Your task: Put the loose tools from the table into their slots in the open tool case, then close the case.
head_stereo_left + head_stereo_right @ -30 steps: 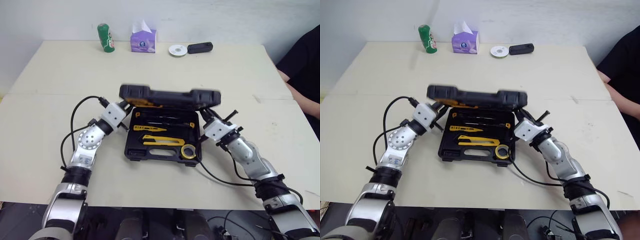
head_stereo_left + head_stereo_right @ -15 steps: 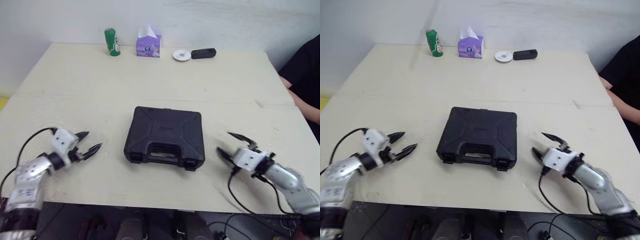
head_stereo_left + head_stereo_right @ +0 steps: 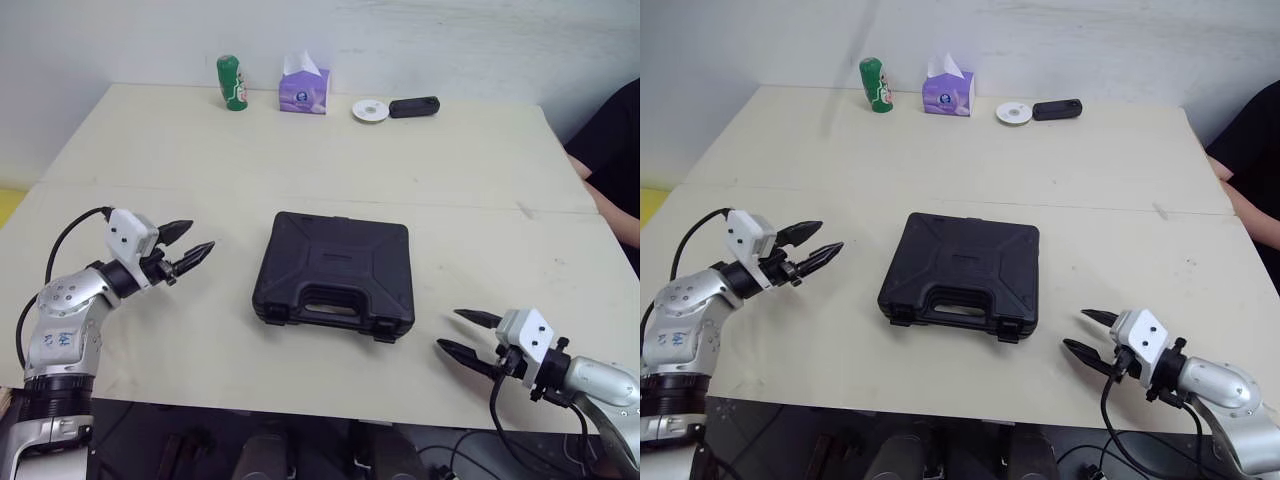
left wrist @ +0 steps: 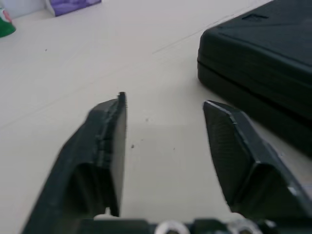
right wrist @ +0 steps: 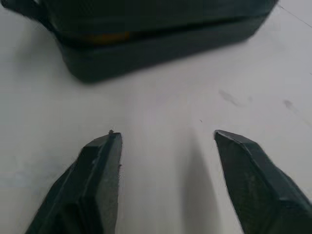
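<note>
The black tool case (image 3: 334,271) lies shut and flat in the middle of the table, handle toward the front edge. My left gripper (image 3: 191,241) hovers to the left of the case, open and empty, fingers pointing at it; the case's corner (image 4: 263,63) appears beyond them in the left wrist view. My right gripper (image 3: 463,333) sits near the front edge, right of the case, open with nothing between its fingers. In the right wrist view the case's side (image 5: 146,34) lies ahead, a sliver of yellow in its seam.
Along the far edge stand a green can (image 3: 232,82), a purple tissue box (image 3: 304,88), a white disc (image 3: 371,110) and a small black device (image 3: 414,106). A person's dark sleeve (image 3: 612,150) reaches the table's right side.
The case lid, held up a second ago, came down and the case is shut. Both grippers let go and drew outward; the right one has since dropped toward the front edge. The camera shifted.
</note>
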